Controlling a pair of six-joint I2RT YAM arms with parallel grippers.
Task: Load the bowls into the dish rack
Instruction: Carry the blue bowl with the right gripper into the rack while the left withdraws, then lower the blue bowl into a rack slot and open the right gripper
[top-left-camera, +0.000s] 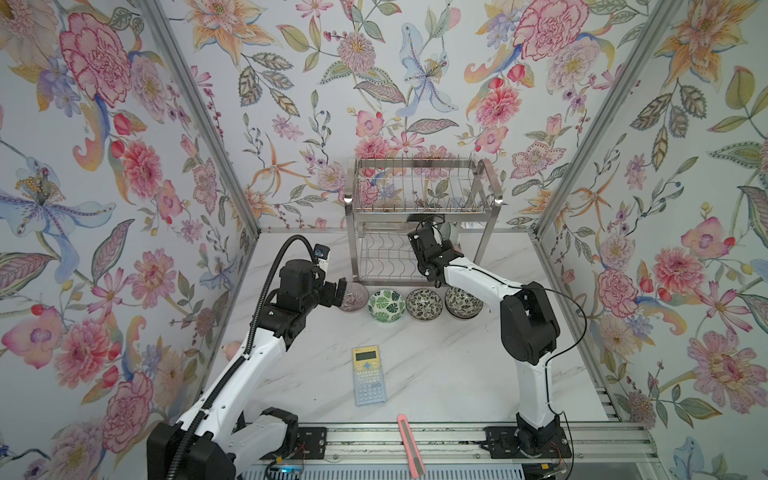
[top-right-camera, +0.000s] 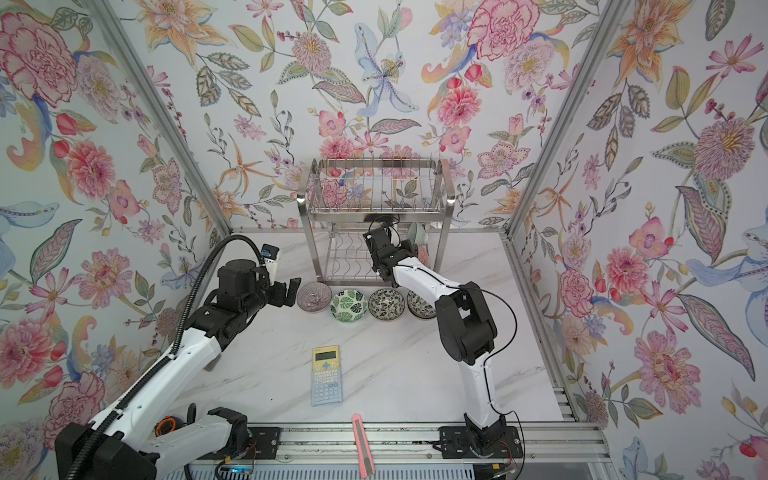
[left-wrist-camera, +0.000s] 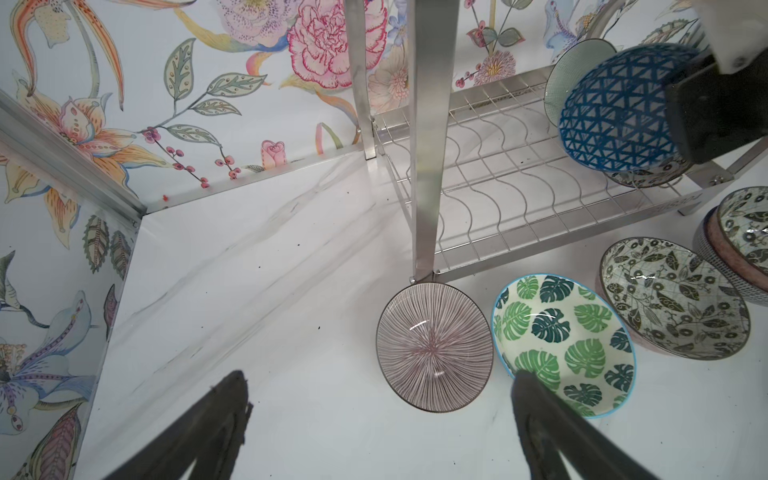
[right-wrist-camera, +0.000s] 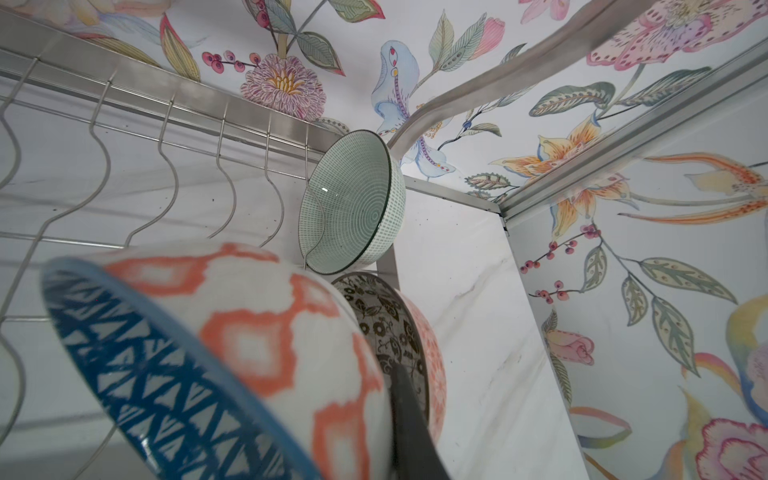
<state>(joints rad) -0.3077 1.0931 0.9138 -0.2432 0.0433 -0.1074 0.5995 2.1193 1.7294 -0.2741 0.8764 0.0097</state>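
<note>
Reaching under the upper tier of the dish rack (top-left-camera: 419, 208), the right gripper (left-wrist-camera: 685, 112) is clamped on the rim of the blue triangle bowl (left-wrist-camera: 619, 112), holding it tilted on edge over the wavy wires of the lower tier. At the rack's right end a celadon bowl (right-wrist-camera: 353, 203) stands on edge. A racked floral bowl (right-wrist-camera: 386, 328) with an orange outside leans just beside the held one.

The left gripper (top-right-camera: 289, 292) hangs with its jaws spread wide and nothing between them. It is just beside the pinkish bowl (left-wrist-camera: 434, 347), which sits at the foot of the rack's front left leg. Along the rack's front follow the green leaf bowl (left-wrist-camera: 565, 345), a floral bowl (left-wrist-camera: 673, 297) and a nested floral bowl (left-wrist-camera: 744, 232) set inside another bowl. The right arm passes over that last pair. Nearer the front lie a calculator (top-left-camera: 369, 375) and a pink utility knife (top-left-camera: 410, 444), well apart from the bowls.

In both top views the upper tier and the right arm hide the held bowl. The left wrist view shows its blue triangle face, and the right wrist view adds its white and orange outside.

The tabletop (top-left-camera: 457, 374) is white with grey marble veining. Floral wallpaper (top-left-camera: 415, 83) covers the walls on three sides, with metal posts at the corners. The knife lies across the metal rail (top-left-camera: 457, 436) that carries both arm bases.
</note>
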